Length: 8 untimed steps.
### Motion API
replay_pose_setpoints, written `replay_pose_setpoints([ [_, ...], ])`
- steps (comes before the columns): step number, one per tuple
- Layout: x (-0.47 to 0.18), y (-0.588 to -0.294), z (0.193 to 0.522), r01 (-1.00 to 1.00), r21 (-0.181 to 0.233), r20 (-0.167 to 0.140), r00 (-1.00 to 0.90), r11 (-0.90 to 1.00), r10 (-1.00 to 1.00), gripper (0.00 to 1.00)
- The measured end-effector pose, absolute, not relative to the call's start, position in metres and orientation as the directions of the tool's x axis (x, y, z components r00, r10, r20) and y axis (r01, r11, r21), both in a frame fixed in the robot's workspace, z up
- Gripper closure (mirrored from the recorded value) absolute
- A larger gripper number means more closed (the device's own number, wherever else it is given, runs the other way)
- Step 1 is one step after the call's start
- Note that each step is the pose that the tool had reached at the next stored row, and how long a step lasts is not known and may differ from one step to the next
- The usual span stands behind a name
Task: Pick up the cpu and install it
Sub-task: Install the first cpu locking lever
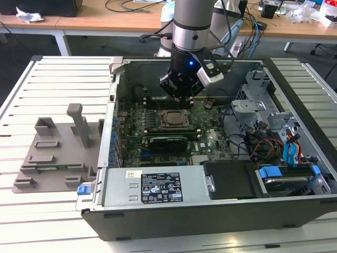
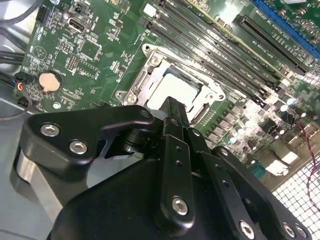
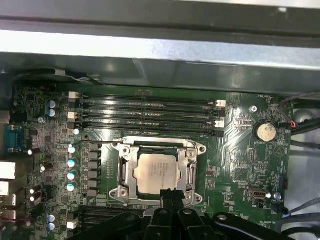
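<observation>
– One big black metal computer case [image 1: 210, 219] lies open. What is closest in the exterior view?

– At six o'clock in the case is a silver metal power box [image 1: 152, 187]. At nine o'clock from the case, on the slatted table, sits a grey plastic tray [image 1: 52, 153].

– And further in?

– The green circuit board [image 1: 210, 134]. The small square silvery cpu [image 1: 172, 119] lies flat in the middle of it.

– Is it in its place?

– Yes. In both wrist views the cpu [image 3: 155, 172] [image 2: 172, 90] sits inside the shiny metal socket frame [image 3: 125, 170], with nothing holding it.

– Where is the black gripper [image 1: 181, 96]?

– Just above the cpu, at twelve o'clock from it in the exterior view. Its two fingers are pressed together with nothing between them. In both wrist views the gripper [image 3: 167, 192] [image 2: 172, 107] tip is at the edge of the cpu.

– What is past that?

– Long black memory slots [image 3: 150, 112], then the case wall. Far off, at twelve o'clock, stand wooden desks [image 1: 105, 16].
</observation>
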<state>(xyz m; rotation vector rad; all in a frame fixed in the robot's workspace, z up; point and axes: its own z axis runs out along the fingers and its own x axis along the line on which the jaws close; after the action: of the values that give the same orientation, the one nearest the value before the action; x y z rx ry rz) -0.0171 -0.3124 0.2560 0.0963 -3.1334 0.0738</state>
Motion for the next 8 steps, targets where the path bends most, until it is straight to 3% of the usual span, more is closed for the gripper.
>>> replay_pose_setpoints([
  [8, -0.0171, -0.3124, 0.256, -0.123, -0.047, 0.007, -0.992, 0.991, -0.123, 0.89],
])
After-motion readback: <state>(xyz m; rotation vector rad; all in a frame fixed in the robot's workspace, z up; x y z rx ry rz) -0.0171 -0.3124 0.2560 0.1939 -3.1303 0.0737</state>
